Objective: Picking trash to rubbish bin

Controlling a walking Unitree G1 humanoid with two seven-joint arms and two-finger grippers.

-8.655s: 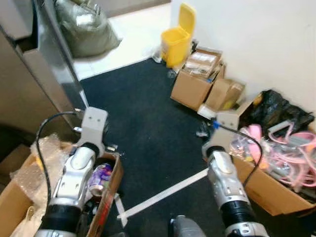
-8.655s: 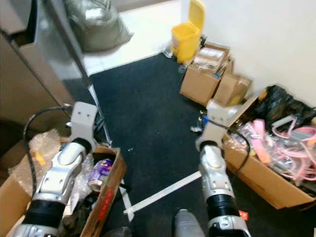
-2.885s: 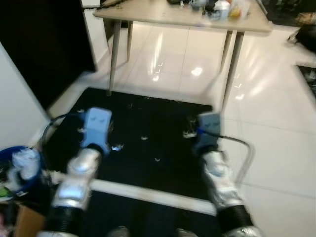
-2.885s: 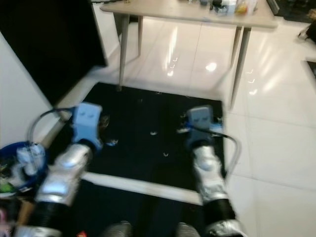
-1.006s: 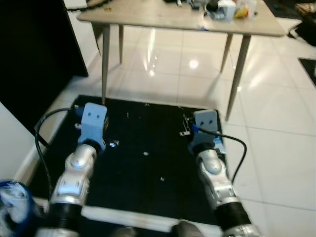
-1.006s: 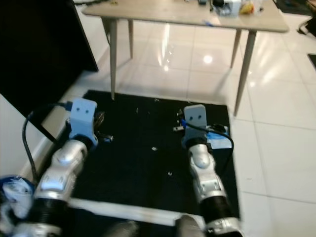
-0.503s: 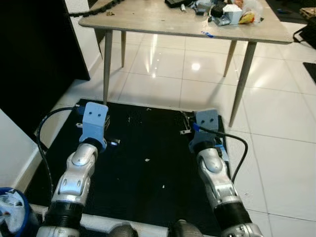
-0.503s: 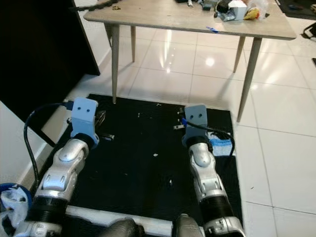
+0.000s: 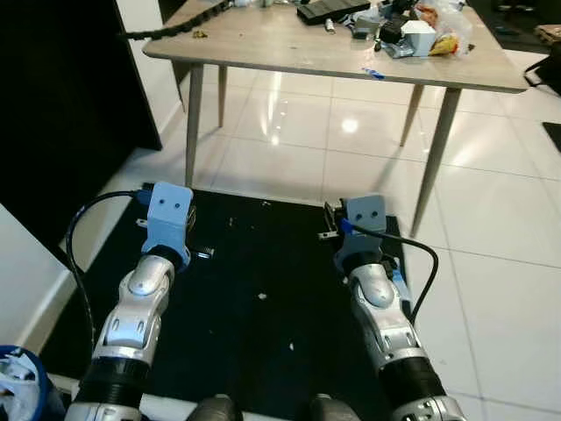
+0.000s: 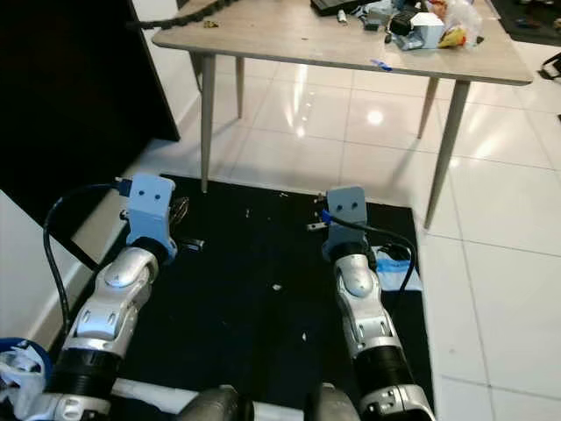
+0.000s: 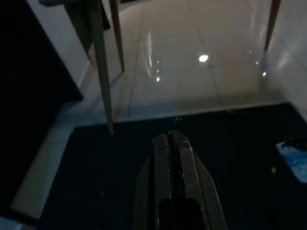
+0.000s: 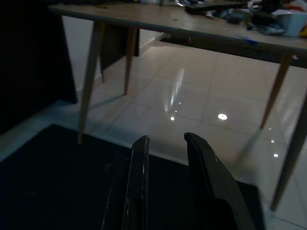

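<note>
A crumpled blue and white wrapper [image 10: 392, 259] lies on the right edge of the black mat [image 9: 254, 263], beside my right arm [image 9: 377, 298]; it also appears as the wrapper [image 11: 293, 152] in the left wrist view. A blue bin [image 9: 17, 395] holding white rubbish sits at my lower left. My left gripper [image 11: 170, 135] is shut with nothing in it, over the mat. My right gripper [image 12: 166, 137] is open and empty, pointing toward the table. More litter [image 9: 412, 22] is piled on the table's far right.
A pale wooden table [image 9: 263, 39] stands ahead on thin legs [image 9: 191, 123], over glossy white tiles [image 9: 491, 210]. A dark wall [image 9: 53, 132] runs along the left. Small white crumbs [image 9: 262, 296] dot the mat.
The camera has moved forward and tilted up: more of the table top shows and the blue bin has slid into the lower left corner. Both arms keep the same pose.
</note>
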